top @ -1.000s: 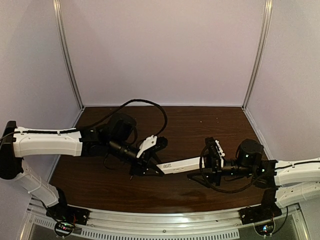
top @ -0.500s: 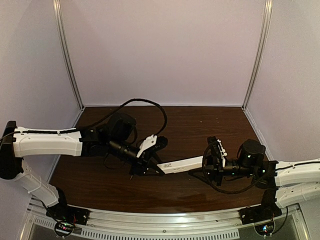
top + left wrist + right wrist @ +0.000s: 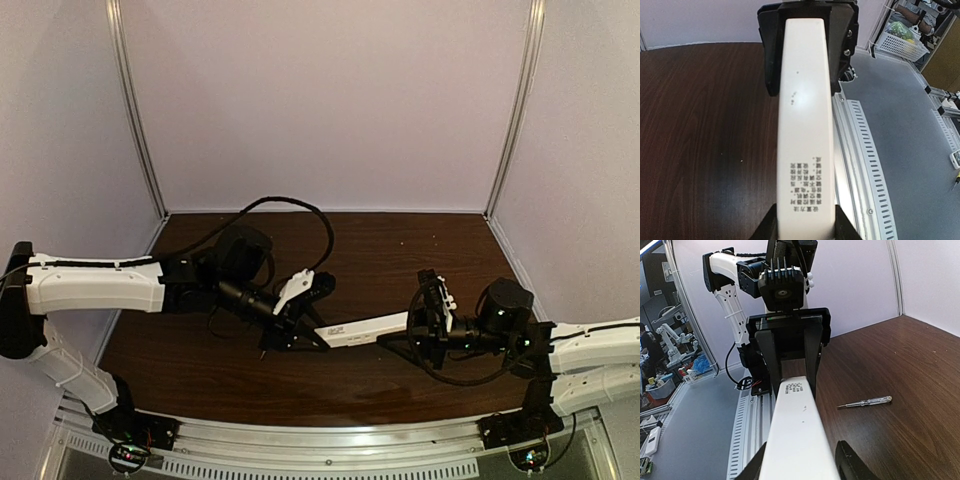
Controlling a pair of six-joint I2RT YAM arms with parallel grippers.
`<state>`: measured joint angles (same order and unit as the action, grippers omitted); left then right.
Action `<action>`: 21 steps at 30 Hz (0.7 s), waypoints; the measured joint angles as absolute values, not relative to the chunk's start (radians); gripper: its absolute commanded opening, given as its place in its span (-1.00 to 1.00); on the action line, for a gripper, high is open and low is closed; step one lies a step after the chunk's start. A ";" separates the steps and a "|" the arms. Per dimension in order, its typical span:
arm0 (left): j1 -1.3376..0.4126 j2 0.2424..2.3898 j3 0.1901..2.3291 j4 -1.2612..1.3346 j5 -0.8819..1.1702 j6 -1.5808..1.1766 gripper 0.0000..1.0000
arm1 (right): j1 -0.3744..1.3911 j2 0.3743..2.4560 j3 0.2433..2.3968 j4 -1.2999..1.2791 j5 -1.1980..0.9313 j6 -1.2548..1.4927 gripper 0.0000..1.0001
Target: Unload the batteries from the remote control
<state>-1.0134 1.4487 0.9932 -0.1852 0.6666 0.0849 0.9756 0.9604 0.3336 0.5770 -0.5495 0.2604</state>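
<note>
You have the remote control (image 3: 365, 328) spanning between the two arms near the middle of the table (image 3: 400, 250), its length running left to right in the top view. The left gripper (image 3: 303, 338) is closed on the remote's left end, with one dark finger (image 3: 769, 227) pressed against each long edge. The right gripper (image 3: 413, 330) is closed on the opposite end in the same way, and in its own wrist view one finger (image 3: 850, 465) sits tight beside the white bar. So each hand is only as far apart as the remote is wide, and each holds nothing else.

You cannot tell from these views whether the remote touches the wood or hangs just above it. In the left wrist view the face turned to the camera is one unbroken white surface. It has a block of small printed characters near the left hand's end and a few dark specks farther along.

A thin screwdriver (image 3: 865, 402) with a clear handle lies flat on the table. In the right wrist view it is to the right of the remote, well apart from it and from both hands.

Off the table, past the metal rail (image 3: 865, 165), a white mesh basket (image 3: 890, 47) holds something green and yellow, too small to name.
</note>
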 measured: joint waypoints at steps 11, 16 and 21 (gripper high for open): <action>-1.006 1.449 0.993 -0.191 0.677 0.096 -1.00 | 0.976 0.997 0.332 0.627 -0.558 0.268 -0.67; -1.004 1.455 0.993 -0.199 0.677 0.100 -0.95 | 0.976 1.014 0.321 0.656 -0.558 0.269 -1.00; -1.004 1.457 0.991 -0.193 0.677 0.098 0.09 | 0.976 1.018 0.303 0.687 -0.556 0.282 -1.00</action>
<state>-1.0042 1.4570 0.9905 -0.1928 0.6765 0.0978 0.9764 1.0180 0.3035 0.6872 -0.5560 0.2825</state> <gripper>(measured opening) 0.325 0.314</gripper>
